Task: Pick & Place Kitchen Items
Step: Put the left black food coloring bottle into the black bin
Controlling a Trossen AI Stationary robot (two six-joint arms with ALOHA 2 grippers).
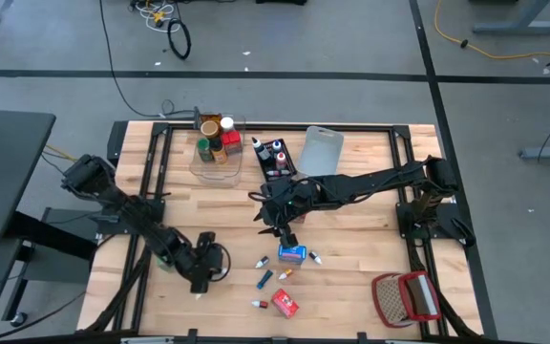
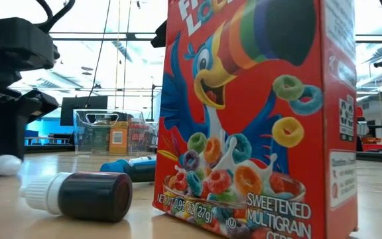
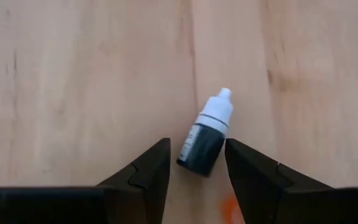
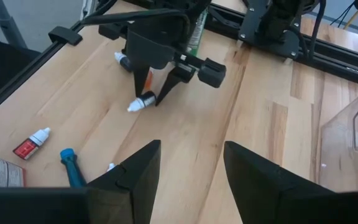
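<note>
A small dark food-colouring tube (image 3: 205, 140) with a white cap lies flat on the wooden table near its front left. My left gripper (image 3: 196, 152) points steeply down over it, open, with one finger on each side of the tube's base end; the right wrist view shows this gripper (image 4: 151, 96) and the tube (image 4: 139, 102) from across the table. My right gripper (image 4: 191, 152) hangs open and empty above mid-table (image 1: 285, 234), just behind a blue can (image 1: 292, 253). Several other tubes (image 1: 266, 278) and a red cereal box (image 1: 285, 305) lie near the front edge. My left gripper straddles the tube's base end (image 3: 197, 158) from above, slanting down, with the tube lying roughly along the fingers. I cannot tell whether either fingertip (image 3: 232, 152) touches it. The tube rests on the table with its capped end pointing away from the gripper.
A clear bin (image 1: 220, 143) with jars and bottles, a black bin (image 1: 277, 158) and a grey-blue bin (image 1: 321, 151) stand along the far edge. A red-and-white wire basket (image 1: 407, 298) sits at the front right. Bare wood lies between the two arms.
</note>
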